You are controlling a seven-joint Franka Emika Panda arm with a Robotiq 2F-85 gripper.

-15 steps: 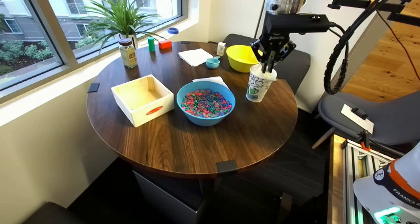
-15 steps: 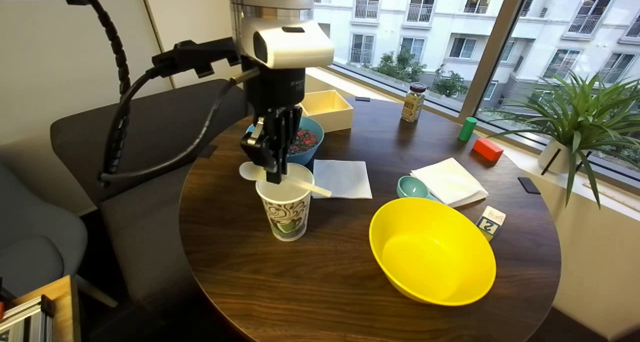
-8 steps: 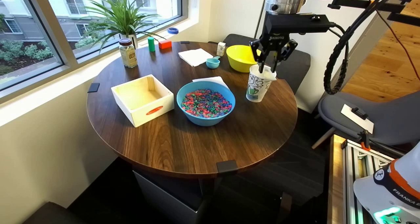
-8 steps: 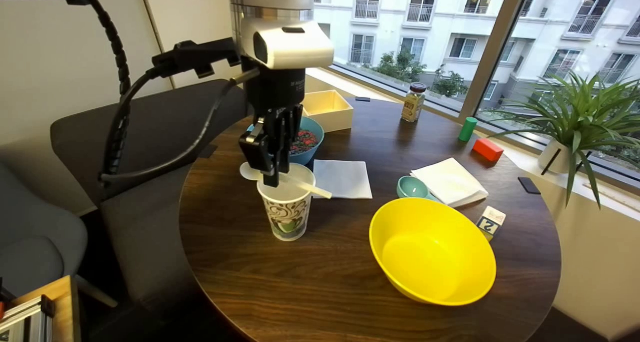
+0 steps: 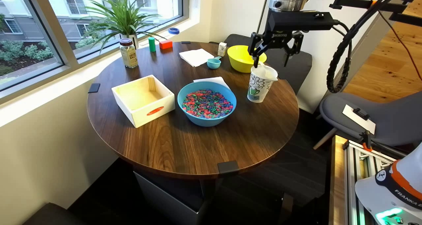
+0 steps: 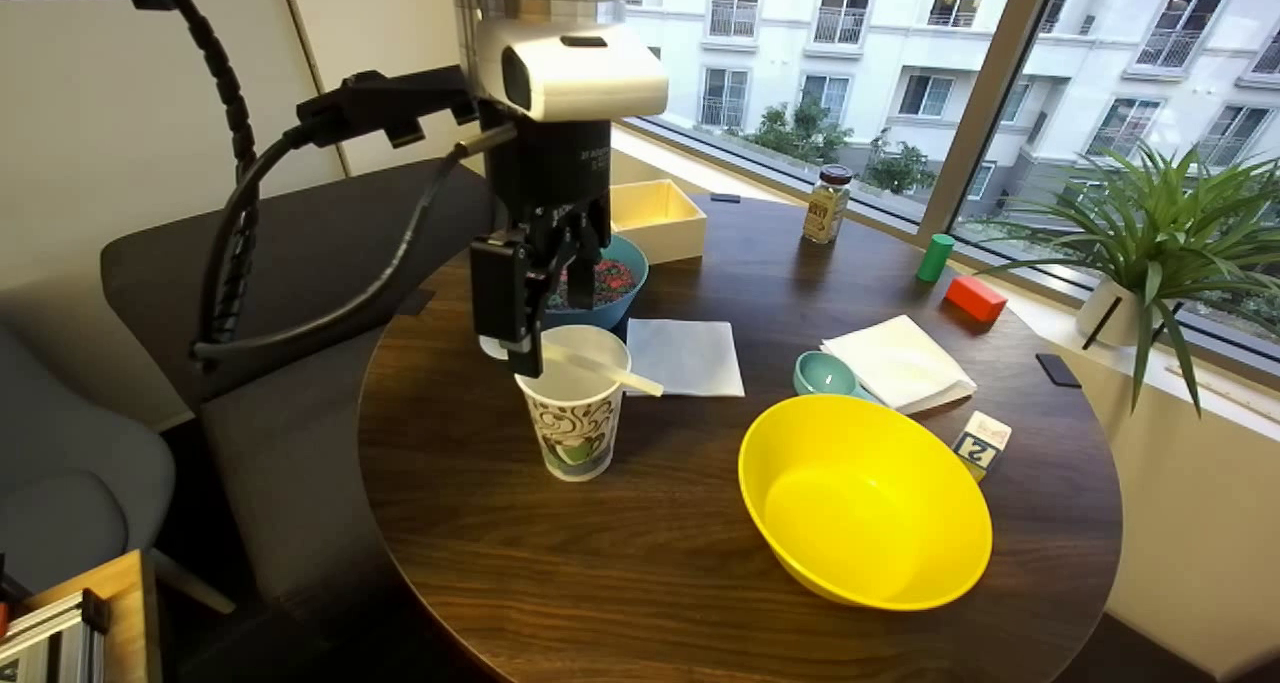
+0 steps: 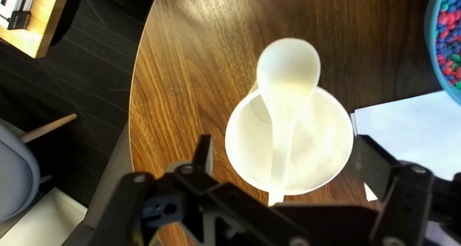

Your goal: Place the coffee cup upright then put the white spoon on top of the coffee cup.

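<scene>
Standing wide in the wrist view, your gripper (image 7: 288, 154) is showing one finger (image 7: 204, 148) at nine o'clock. Rightward, the coffee cup (image 7: 324, 141) is standing upright beneath the gap between the jaws, and the white spoon (image 7: 284, 116) is lying across its rim, scoop to twelve, handle to six. Your other finger (image 7: 374, 159) is hanging at three, near a white napkin (image 7: 407, 130); a blue bowl (image 7: 431, 40) is showing at two.

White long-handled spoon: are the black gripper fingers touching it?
Apart. The wrist view shows the spread fingers flanking the spoon, a clear gap beside each.
</scene>
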